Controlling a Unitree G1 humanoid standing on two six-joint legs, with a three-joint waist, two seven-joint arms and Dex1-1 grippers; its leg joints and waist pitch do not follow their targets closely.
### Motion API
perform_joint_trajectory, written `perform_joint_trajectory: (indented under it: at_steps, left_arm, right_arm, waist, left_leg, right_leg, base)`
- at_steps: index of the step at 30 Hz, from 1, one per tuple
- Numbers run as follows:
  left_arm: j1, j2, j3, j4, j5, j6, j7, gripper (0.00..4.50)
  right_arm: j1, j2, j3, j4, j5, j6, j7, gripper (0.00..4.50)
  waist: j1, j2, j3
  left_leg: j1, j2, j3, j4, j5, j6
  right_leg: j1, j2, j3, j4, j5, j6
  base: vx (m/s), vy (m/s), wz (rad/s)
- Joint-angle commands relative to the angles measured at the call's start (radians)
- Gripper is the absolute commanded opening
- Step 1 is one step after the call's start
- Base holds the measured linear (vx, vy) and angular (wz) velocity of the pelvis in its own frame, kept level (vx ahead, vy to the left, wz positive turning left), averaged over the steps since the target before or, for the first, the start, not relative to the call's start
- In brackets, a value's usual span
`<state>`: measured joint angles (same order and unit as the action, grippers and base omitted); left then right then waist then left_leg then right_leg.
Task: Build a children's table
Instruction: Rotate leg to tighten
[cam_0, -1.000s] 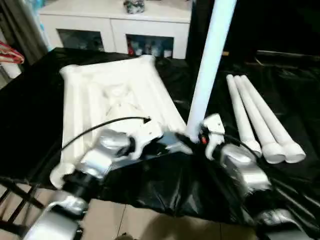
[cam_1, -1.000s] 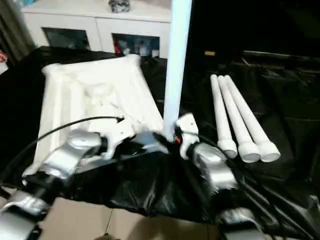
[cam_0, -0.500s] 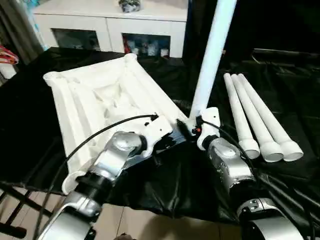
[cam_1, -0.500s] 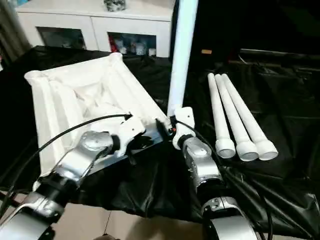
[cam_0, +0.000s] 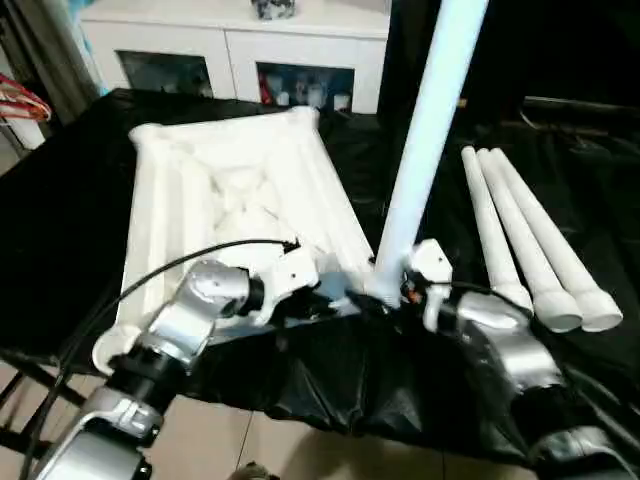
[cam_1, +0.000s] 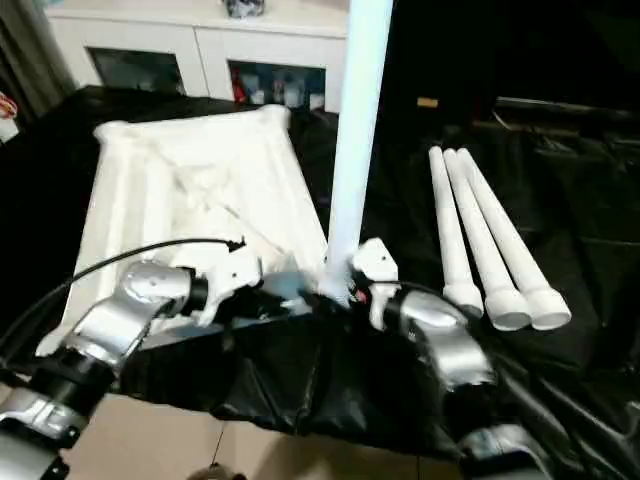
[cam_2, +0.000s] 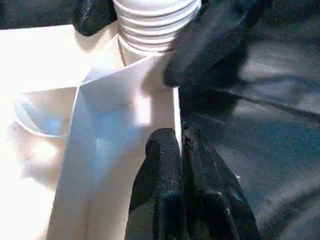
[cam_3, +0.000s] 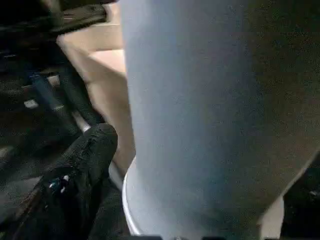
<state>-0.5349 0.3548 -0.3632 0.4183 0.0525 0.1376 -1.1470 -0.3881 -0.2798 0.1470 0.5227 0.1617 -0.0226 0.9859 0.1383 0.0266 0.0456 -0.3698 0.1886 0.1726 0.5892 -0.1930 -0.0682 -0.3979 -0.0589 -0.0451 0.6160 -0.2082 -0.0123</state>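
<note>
— Fingers first: how do they stand?

— The left gripper (cam_2: 181, 150) has its fingers (cam_2: 162, 165) pressed together, nipping the thin rim at the near right corner of the table top (cam_0: 235, 195). The right gripper (cam_0: 388, 290) has its fingers (cam_3: 90, 150) spread wide on either side of the upright leg (cam_0: 425, 130), at its base; whether the pads truly press it I cannot tell, the view being so close.

— And the table itself?

— The top lies underside up on the left of the black-covered surface (cam_0: 60, 220), ribs and rim showing. The upright leg stands in the near right corner socket, its ribbed end (cam_2: 155, 25) showing just above the corner.

— What lies beyond?

— Three loose legs (cam_0: 530, 250) lie side by side to the right, well apart from the top. At the far side stands a white cabinet (cam_0: 240, 45) with glass doors.
</note>
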Motion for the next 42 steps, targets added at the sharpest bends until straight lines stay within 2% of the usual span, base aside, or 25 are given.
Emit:
perform_joint_trajectory:
  at_steps: [1,4,6,7,12,19,20,21,22,23,25,26,28,30,31,32,35,37,40,41,42]
  left_arm:
    - [-0.015,-0.002,-0.045,-0.011,-0.015,-0.036,-0.057,0.00]
    - [-0.021,0.017,-0.045,-0.001,-0.015,-0.054,-0.088,0.00]
    - [-0.026,0.035,-0.046,0.013,-0.012,-0.074,-0.114,0.00]
    - [-0.029,0.037,-0.045,0.018,-0.012,-0.079,-0.119,0.00]
    - [-0.036,0.048,-0.045,0.034,-0.012,-0.091,-0.141,0.00]
    - [-0.036,0.028,-0.032,0.053,-0.019,-0.080,-0.127,0.00]
    - [-0.038,0.017,-0.030,0.055,-0.016,-0.070,-0.109,0.00]
    - [-0.043,-0.005,-0.024,0.063,-0.009,-0.050,-0.067,0.00]
    - [-0.047,-0.019,-0.020,0.068,-0.004,-0.035,-0.038,0.00]
    - [-0.054,-0.047,-0.009,0.076,0.000,-0.013,0.014,0.00]
    - [-0.060,-0.073,0.001,0.079,0.000,0.011,0.056,0.00]
    - [-0.067,-0.113,0.012,0.078,0.007,0.048,0.125,0.00]
    - [-0.069,-0.144,0.018,0.070,0.014,0.083,0.179,0.00]
    - [-0.069,-0.194,0.030,0.058,0.033,0.136,0.272,0.00]
    - [-0.068,-0.196,0.031,0.057,0.035,0.138,0.276,0.00]
    - [-0.065,-0.213,0.032,0.050,0.044,0.147,0.302,0.00]
    - [-0.048,-0.234,0.019,0.025,0.045,0.146,0.301,0.00]
    - [-0.040,-0.238,0.013,0.011,0.043,0.148,0.290,0.00]
    - [-0.024,-0.223,-0.007,-0.014,0.036,0.131,0.249,0.00]
    - [-0.024,-0.223,-0.007,-0.014,0.036,0.131,0.249,0.00]
    - [-0.019,-0.215,-0.013,-0.025,0.035,0.135,0.241,0.00]
  right_arm:
    - [0.010,-0.006,0.060,-0.056,0.018,0.037,0.095,3.86]
    - [0.023,-0.030,0.077,-0.087,0.026,0.060,0.145,3.64]
    - [0.036,-0.049,0.093,-0.116,0.029,0.077,0.184,3.31]
    - [0.039,-0.052,0.094,-0.125,0.031,0.084,0.192,3.31]
    - [0.049,-0.061,0.098,-0.157,0.047,0.117,0.215,2.91]
    - [0.069,-0.037,0.087,-0.160,0.043,0.152,0.163,2.81]
    - [0.066,-0.023,0.078,-0.142,0.033,0.152,0.124,2.81]
    - [0.050,0.006,0.062,-0.093,0.002,0.137,0.032,2.81]
    - [0.038,0.026,0.051,-0.059,-0.019,0.126,-0.032,2.80]
    - [0.018,0.054,0.034,-0.007,-0.044,0.115,-0.127,2.79]
    - [0.002,0.077,0.020,0.033,-0.060,0.103,-0.198,2.79]
    - [-0.025,0.118,-0.009,0.089,-0.068,0.107,-0.310,2.79]
    - [-0.051,0.152,-0.030,0.132,-0.070,0.119,-0.399,2.78]
    - [-0.095,0.208,-0.060,0.201,-0.082,0.123,-0.546,2.78]
    - [-0.097,0.211,-0.061,0.204,-0.083,0.122,-0.553,2.78]
    - [-0.115,0.231,-0.069,0.233,-0.093,0.112,-0.594,2.78]
    - [-0.124,0.247,-0.056,0.246,-0.108,0.078,-0.589,2.78]
    - [-0.128,0.252,-0.056,0.254,-0.104,0.068,-0.574,3.34]
    - [-0.128,0.247,-0.056,0.247,-0.093,0.072,-0.523,3.54]
    - [-0.128,0.247,-0.056,0.247,-0.093,0.072,-0.523,3.83]
    - [-0.130,0.242,-0.055,0.251,-0.096,0.062,-0.517,3.92]
  waist:
    - [-0.001,0.001,-0.059]
    - [0.005,0.002,-0.061]
    - [0.008,0.002,-0.062]
    - [0.008,0.001,-0.062]
    - [0.011,0.002,-0.061]
    - [0.011,0.001,-0.063]
    - [0.010,-0.003,-0.062]
    - [0.010,-0.001,-0.061]
    - [0.004,-0.001,-0.055]
    - [-0.002,-0.002,-0.050]
    - [-0.008,-0.003,-0.043]
    - [-0.019,-0.003,-0.039]
    - [-0.025,-0.003,-0.038]
    - [-0.038,-0.003,-0.044]
    - [-0.038,-0.003,-0.045]
    - [-0.041,-0.004,-0.047]
    - [-0.040,-0.009,-0.051]
    - [-0.040,-0.007,-0.054]
    - [-0.040,-0.007,-0.058]
    - [-0.040,-0.008,-0.057]
    - [-0.040,-0.007,-0.055]
  left_leg:
    - [0.011,0.048,-0.012,-0.068,-0.166,0.062]
    - [0.012,0.049,-0.012,-0.068,-0.156,0.058]
    - [0.011,0.048,-0.012,-0.066,-0.144,0.060]
    - [0.011,0.047,-0.011,-0.065,-0.144,0.061]
    - [0.012,0.048,-0.012,-0.068,-0.160,0.046]
    - [0.011,0.048,-0.011,-0.065,-0.138,0.050]
    - [0.010,0.047,-0.011,-0.066,-0.145,0.046]
    - [0.011,0.047,-0.012,-0.067,-0.151,0.043]
    - [0.011,0.045,-0.012,-0.072,-0.182,0.027]
    - [0.019,0.045,-0.015,-0.079,-0.250,-0.002]
    - [0.020,0.045,-0.017,-0.085,-0.280,-0.014]
    - [0.024,0.044,-0.022,-0.091,-0.324,-0.030]
    - [0.029,0.042,-0.024,-0.092,-0.345,-0.034]
    - [0.026,0.043,-0.025,-0.092,-0.312,-0.035]
    - [0.026,0.043,-0.024,-0.092,-0.303,-0.033]
    - [0.021,0.041,-0.021,-0.089,-0.274,-0.021]
    - [0.017,0.041,-0.018,-0.085,-0.227,-0.001]
    - [0.013,0.040,-0.016,-0.082,-0.192,0.011]
    - [0.014,0.040,-0.013,-0.077,-0.149,0.035]
    - [0.013,0.039,-0.012,-0.076,-0.138,0.043]
    - [0.014,0.039,-0.012,-0.078,-0.144,0.045]
  right_leg:
    - [0.052,-0.082,0.042,-0.063,-0.024,-0.242]
    - [0.050,-0.082,0.042,-0.062,-0.026,-0.241]
    - [0.049,-0.081,0.042,-0.058,-0.002,-0.245]
    - [0.049,-0.080,0.042,-0.058,0.000,-0.244]
    - [0.049,-0.083,0.042,-0.062,-0.041,-0.239]
    - [0.049,-0.084,0.042,-0.057,-0.002,-0.246]
    - [0.050,-0.085,0.042,-0.059,-0.023,-0.244]
    - [0.049,-0.086,0.042,-0.061,-0.038,-0.242]
    - [0.045,-0.087,0.042,-0.068,-0.100,-0.236]
    - [0.044,-0.092,0.044,-0.082,-0.237,-0.214]
    - [0.043,-0.095,0.045,-0.090,-0.318,-0.195]
    - [0.041,-0.096,0.044,-0.098,-0.414,-0.169]
    - [0.040,-0.098,0.045,-0.104,-0.456,-0.155]
    - [0.041,-0.094,0.046,-0.100,-0.398,-0.163]
    - [0.041,-0.093,0.046,-0.099,-0.375,-0.166]
    - [0.044,-0.091,0.047,-0.094,-0.307,-0.180]
    - [0.048,-0.091,0.047,-0.088,-0.232,-0.189]
    - [0.052,-0.088,0.046,-0.080,-0.161,-0.201]
    - [0.055,-0.086,0.044,-0.073,-0.068,-0.226]
    - [0.056,-0.085,0.044,-0.071,-0.046,-0.232]
    - [0.056,-0.086,0.043,-0.073,-0.057,-0.233]
  base:
    - [0.000,0.000,0.00]
    - [0.000,0.000,0.00]
    - [0.000,0.000,0.00]
    - [0.000,0.000,0.00]
    - [0.000,0.000,0.00]
    - [0.000,0.000,0.00]
    - [0.000,0.000,0.00]
    - [0.000,0.000,0.00]
    - [0.000,0.000,0.00]
    - [0.000,0.000,0.00]
    - [0.000,0.000,0.00]
    - [0.000,0.000,0.00]
    - [0.000,0.000,0.00]
    - [0.000,0.000,0.00]
    - [0.000,0.000,0.00]
    - [0.000,0.000,0.00]
    - [0.000,0.000,0.00]
    - [0.000,0.000,0.00]
    - [0.000,0.000,0.00]
    - [0.000,0.000,0.00]
    - [0.000,0.000,0.00]
